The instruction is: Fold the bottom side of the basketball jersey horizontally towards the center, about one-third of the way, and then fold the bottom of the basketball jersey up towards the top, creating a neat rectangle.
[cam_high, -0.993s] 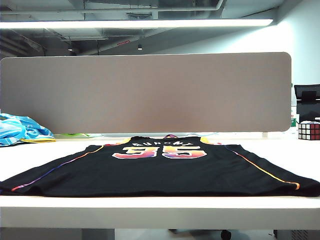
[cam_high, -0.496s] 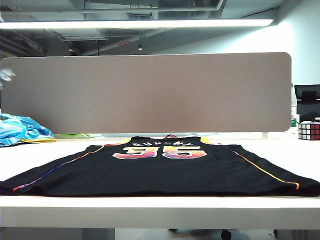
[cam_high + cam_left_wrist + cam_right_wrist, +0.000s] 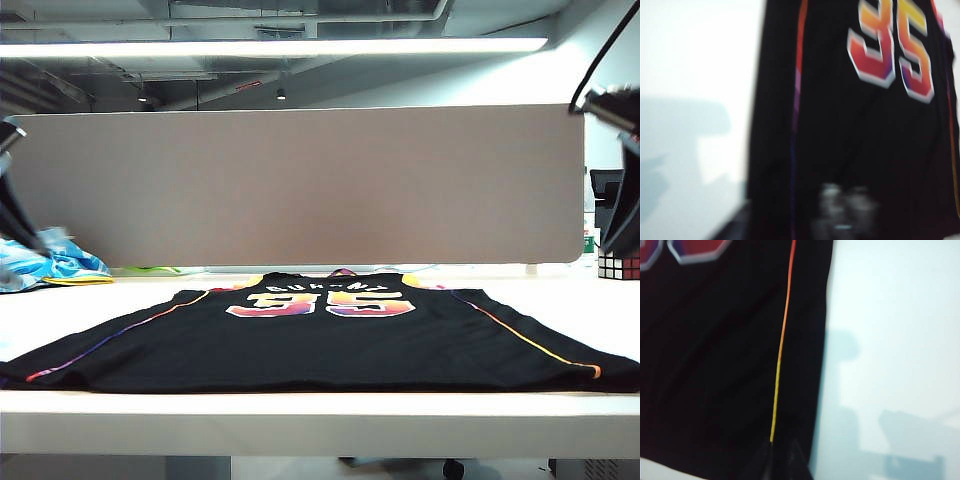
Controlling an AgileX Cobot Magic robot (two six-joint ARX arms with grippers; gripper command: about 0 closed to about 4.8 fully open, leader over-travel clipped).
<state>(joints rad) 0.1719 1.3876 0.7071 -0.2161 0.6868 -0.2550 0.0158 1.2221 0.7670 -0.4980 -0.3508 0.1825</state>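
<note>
Ok so quick update: both arms are in the shot now, a sec ago the exterior cam had zero arms in it, just the jersey point(image 3: 320, 335) lying there. Now the left arm is a blur at the left edge, above the blue cloth point(image 3: 50, 265), and the right arm hangs at the right edge, up near the cube point(image 3: 618, 263).

Jersey itself hasn't budged. It lies flat on the desk point(image 3: 320, 420), number 35 up, collar toward the grey divider point(image 3: 290, 185), hem along the near desk edge. No fold anywhere yet afaict.

Left end effector point(image 3: 842, 212): left wrist cam looks down on the jersey's side piping and the 35, but the fingers are pure motion smear, so can't tell if they're apart or together. Touching nothing though, it's up over the cloth.

Right end effector point(image 3: 782, 460): only dark tips peek in at the frame edge, right where the yellow piping point(image 3: 780, 355) ends by the jersey's side edge. Gap btwn the tips looks slim but it's too blurry, can't tell either. Holding nothing.

What it means imo: this is the approach, the task is at basically 0%. Each arm sits over its own side of the jersey, so first grab prob comes next, then the one-third fold. Wrist cams are too smeared to judge more.
</note>
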